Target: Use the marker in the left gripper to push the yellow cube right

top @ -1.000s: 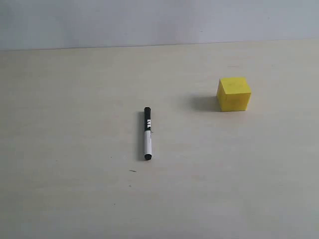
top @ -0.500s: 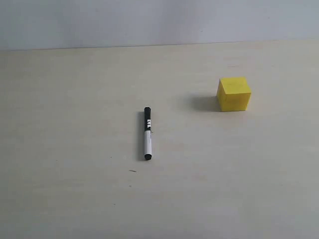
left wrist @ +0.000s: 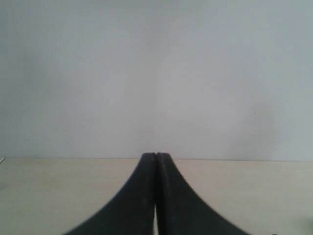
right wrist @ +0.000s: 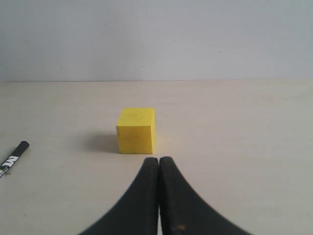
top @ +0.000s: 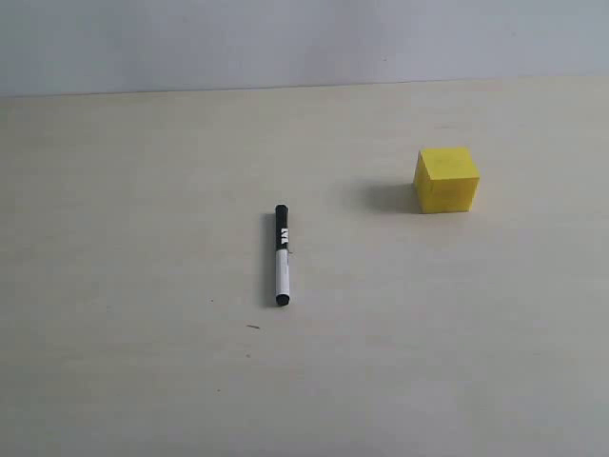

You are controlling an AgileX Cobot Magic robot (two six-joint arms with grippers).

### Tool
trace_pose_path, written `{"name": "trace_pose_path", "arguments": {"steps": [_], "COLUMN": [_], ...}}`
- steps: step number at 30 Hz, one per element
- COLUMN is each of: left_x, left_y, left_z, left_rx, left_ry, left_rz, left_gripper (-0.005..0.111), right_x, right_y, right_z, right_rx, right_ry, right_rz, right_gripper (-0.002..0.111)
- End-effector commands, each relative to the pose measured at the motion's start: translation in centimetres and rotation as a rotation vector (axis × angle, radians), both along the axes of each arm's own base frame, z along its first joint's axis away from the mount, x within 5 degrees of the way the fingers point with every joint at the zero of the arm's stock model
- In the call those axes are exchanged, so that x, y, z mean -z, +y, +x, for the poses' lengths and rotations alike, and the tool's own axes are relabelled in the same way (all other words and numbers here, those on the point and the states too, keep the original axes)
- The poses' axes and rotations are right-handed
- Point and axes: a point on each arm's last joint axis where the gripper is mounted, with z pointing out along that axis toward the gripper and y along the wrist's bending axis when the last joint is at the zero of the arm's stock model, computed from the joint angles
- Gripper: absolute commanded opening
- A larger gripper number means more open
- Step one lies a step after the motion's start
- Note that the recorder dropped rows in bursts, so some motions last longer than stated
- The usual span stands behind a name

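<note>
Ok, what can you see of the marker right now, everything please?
The marker is a slim pen: white barrel, long black cap with white lettering, small black tip end. It lies flat on the table, cap end pointing away from the exterior camera, touching nothing else. No gripper holds it; the yellow cube sits well apart to its right and farther back in that view.

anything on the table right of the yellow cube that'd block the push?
Nothing visible: the table right of the yellow cube is bare to the frame edge. The marker lies apart on its left, not in the shut left hand.
</note>
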Motion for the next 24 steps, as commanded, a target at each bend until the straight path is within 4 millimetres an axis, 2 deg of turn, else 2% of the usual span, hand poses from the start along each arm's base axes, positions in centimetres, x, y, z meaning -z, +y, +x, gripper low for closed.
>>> {"name": "trace_pose_path", "arguments": {"steps": [1, 11, 24], "left_x": [0.9, 4.8, 10.1], "left_y": [-0.1, -0.3, -0.4], "left_z": [0.3, 1.9, 2.7], "left_rx": [0.002, 0.000, 0.002], "left_ry": [-0.031, 0.085, 0.218], "left_rz": [0.003, 0.037, 0.061], "left_gripper": [0.000, 0.000, 0.000], "right_x": [0.1, 0.1, 0.1], "right_y": [0.0, 0.0, 0.0], "right_z": [0.0, 0.0, 0.0], "right_rx": [0.006, 0.006, 0.006], "right_ry": [-0.009, -0.009, -0.009], "right_rz": [-0.004, -0.004, -0.004], "right_gripper": [0.000, 0.000, 0.000]}}
